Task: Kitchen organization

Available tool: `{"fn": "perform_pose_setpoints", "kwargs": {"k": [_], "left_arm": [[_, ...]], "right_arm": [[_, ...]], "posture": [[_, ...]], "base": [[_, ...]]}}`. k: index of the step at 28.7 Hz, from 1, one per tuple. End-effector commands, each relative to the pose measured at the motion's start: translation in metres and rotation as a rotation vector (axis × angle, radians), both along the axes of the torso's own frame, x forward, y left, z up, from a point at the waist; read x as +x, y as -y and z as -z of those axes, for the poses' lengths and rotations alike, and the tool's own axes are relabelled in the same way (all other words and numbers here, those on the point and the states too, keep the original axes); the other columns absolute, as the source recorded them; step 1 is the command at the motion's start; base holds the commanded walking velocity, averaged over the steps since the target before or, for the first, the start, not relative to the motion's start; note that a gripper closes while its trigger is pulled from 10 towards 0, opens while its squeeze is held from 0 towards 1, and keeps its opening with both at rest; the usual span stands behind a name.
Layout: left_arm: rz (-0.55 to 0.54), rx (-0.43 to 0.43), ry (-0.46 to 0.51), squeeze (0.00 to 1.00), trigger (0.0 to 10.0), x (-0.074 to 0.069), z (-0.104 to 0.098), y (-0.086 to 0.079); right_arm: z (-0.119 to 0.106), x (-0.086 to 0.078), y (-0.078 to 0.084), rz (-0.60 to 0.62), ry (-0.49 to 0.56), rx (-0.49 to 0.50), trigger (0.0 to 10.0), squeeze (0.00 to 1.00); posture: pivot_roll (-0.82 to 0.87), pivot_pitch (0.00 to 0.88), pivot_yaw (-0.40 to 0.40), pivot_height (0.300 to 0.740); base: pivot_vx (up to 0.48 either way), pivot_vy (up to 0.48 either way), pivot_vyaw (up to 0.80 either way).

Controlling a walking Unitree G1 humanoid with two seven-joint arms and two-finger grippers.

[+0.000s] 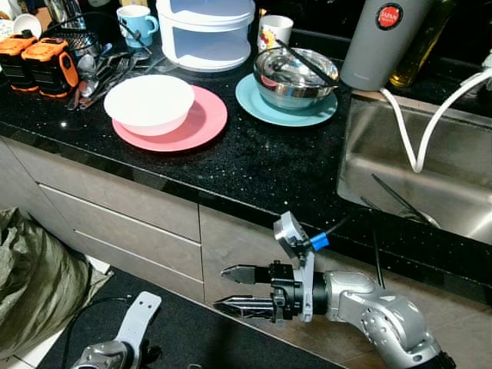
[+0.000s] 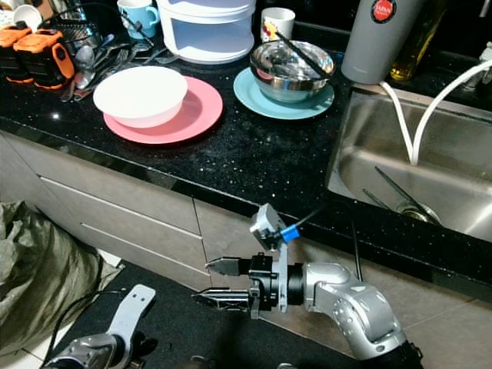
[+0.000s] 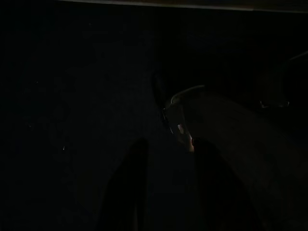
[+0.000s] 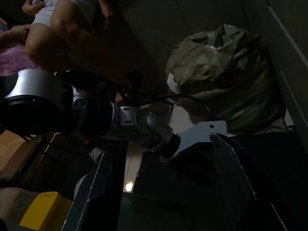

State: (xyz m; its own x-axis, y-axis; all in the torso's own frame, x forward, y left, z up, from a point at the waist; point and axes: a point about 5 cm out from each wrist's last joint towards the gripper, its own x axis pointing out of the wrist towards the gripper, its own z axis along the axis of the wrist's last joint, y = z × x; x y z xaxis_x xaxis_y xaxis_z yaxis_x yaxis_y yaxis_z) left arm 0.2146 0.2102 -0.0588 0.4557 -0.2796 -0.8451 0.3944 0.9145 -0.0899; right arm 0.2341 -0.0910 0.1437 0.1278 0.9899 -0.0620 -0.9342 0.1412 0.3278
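Looking down from the head cameras, the black speckled stone countertop (image 1: 254, 165) serves as the reference. On it, toward the robot's left, a round pink plate (image 1: 196, 123) carries a white ceramic bowl (image 1: 149, 102). Beside that, nearer the stainless steel sink (image 1: 430, 173), a teal plate (image 1: 307, 115) holds a shiny steel mixing bowl (image 1: 294, 77) with a dark utensil across its rim. Behind these stand a white tiered plastic container (image 1: 206, 31), a light blue mug (image 1: 137, 23) and a white printed mug (image 1: 274, 31). Loose metal cutlery (image 1: 104, 73) lies at the countertop's left end. The right gripper (image 1: 240, 290) hangs below the countertop edge, in front of the grey drawer fronts (image 1: 138, 223), fingers spread apart and holding nothing. The left gripper's silver arm (image 1: 127, 338) sits low, over a dark floor mat.

Left wrist view: nearly black; finger state cannot be told.

Right wrist view: parted black fingers (image 4: 103, 187) frame the left arm, an olive-green sack (image 4: 226, 77) and a seated person's legs (image 4: 72, 29).
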Motion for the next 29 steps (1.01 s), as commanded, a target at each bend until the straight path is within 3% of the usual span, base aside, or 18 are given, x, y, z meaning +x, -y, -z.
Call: {"fn": "perform_pose_setpoints", "kwargs": {"k": [1, 17, 25, 27, 29], "left_arm": [[0.017, 0.009, -0.039, 0.0, 10.0, -0.008, 0.004, -0.001], [-0.012, 0.002, -0.033, 0.0, 10.0, -0.01, 0.006, -0.001], [-0.025, 0.02, -0.023, 0.0, 10.0, -0.007, 0.004, -0.004], [-0.043, 0.022, -0.015, 0.0, 10.0, -0.007, 0.004, -0.004], [-0.079, 0.019, -0.004, 0.0, 10.0, -0.006, 0.004, -0.005]], "right_arm": [[0.001, -0.002, 0.0, 0.008, -0.008, 0.001, 10.0, 0.0], [0.002, -0.004, -0.001, -0.012, -0.024, 0.008, 10.0, 0.0], [-0.012, -0.004, -0.002, -0.012, 0.073, 0.099, 10.0, 0.0], [-0.017, -0.001, -0.002, 0.013, 0.098, 0.124, 10.0, 0.0], [-0.033, 0.015, -0.004, 0.132, 0.142, 0.204, 10.0, 0.0]], "posture": [[-0.02, 0.151, 0.01, 0.74], [-0.01, 0.137, -0.029, 0.74], [0.02, 0.13, -0.019, 0.74], [0.02, 0.13, -0.02, 0.74], [0.02, 0.127, -0.022, 0.74]], "base": [[0.0, 0.0, 0.0], [0.0, 0.0, 0.0], [0.0, 0.0, 0.0], [0.0, 0.0, 0.0], [0.0, 0.0, 0.0]]}}
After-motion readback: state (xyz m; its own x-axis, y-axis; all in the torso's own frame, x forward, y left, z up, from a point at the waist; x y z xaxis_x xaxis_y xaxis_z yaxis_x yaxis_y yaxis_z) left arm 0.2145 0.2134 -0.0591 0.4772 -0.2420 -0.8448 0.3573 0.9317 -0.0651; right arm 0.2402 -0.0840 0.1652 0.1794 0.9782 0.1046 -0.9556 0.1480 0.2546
